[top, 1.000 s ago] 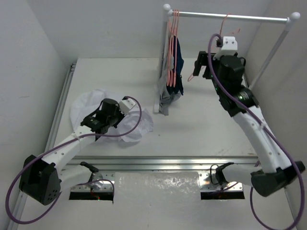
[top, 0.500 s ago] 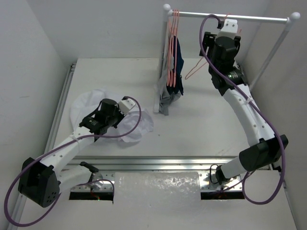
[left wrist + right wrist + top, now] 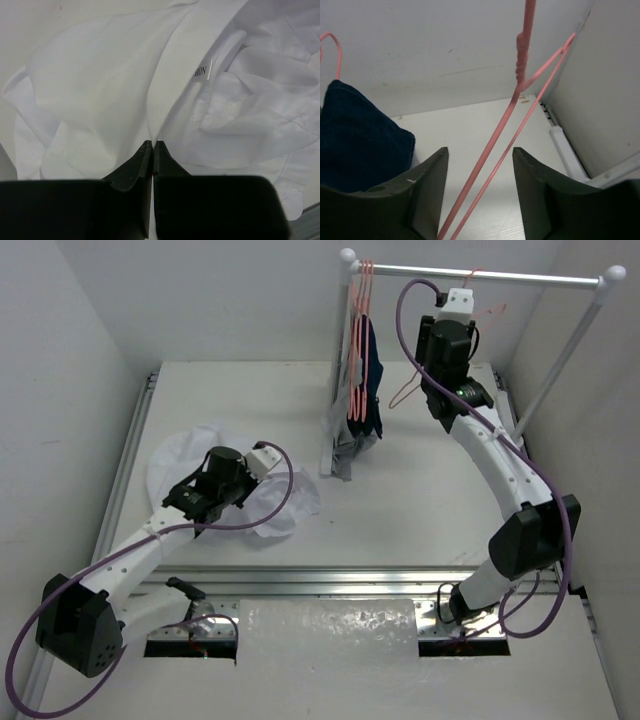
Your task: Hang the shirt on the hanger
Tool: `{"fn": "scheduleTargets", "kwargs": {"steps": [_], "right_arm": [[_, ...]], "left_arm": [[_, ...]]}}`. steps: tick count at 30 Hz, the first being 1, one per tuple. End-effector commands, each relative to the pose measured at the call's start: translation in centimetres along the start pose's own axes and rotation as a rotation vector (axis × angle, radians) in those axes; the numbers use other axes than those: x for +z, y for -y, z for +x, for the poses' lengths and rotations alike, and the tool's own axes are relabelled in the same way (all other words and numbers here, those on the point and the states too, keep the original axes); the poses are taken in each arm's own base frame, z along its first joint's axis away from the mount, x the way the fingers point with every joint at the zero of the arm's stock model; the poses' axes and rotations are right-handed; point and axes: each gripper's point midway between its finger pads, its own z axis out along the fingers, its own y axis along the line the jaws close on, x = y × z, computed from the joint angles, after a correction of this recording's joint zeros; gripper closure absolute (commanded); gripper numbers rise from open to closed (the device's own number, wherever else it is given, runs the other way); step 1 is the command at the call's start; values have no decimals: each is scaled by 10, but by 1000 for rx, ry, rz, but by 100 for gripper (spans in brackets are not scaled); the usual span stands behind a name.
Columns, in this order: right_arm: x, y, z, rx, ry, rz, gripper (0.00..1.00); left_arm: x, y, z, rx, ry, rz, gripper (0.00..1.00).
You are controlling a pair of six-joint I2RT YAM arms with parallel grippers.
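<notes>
Newly lowered, the right gripper [image 3: 479, 160] reaches the hanger [image 3: 520, 65] on the rail [image 3: 540, 280] — only its wrist view shows fingers [image 3: 427, 190] spread astride wires slanting up-right to the neck. The left gripper [image 3: 152, 146] pinches the shirt [image 3: 100, 90] on the table [image 3: 420, 500].

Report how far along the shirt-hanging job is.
Done: nothing finished; the shirt lies crumpled on the table. In hand: left fingers shut on its fabric; right fingers open around the hanger, which hangs from the rail. To do: fetching the hanger, threading the shirt.
</notes>
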Motion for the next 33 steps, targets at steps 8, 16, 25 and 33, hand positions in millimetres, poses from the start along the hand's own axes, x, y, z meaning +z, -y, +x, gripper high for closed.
{"fn": "scheduleTargets", "kwargs": {"steps": [8, 16, 25, 33], "right_arm": [[-41, 32, -13, 15, 92, -29, 70], [-60, 52, -19, -92, 117, -19, 75], [-44, 62, 11, -113, 18, -53, 100], [-45, 46, 6, -137, 34, -228, 61]], "left_arm": [[-4, -6, -17, -18, 67, -10, 100], [-6, -6, -18, -16, 69, -8, 100], [-10, -9, -20, -13, 77, -20, 100], [-9, -7, -20, -12, 78, -12, 100]]}}
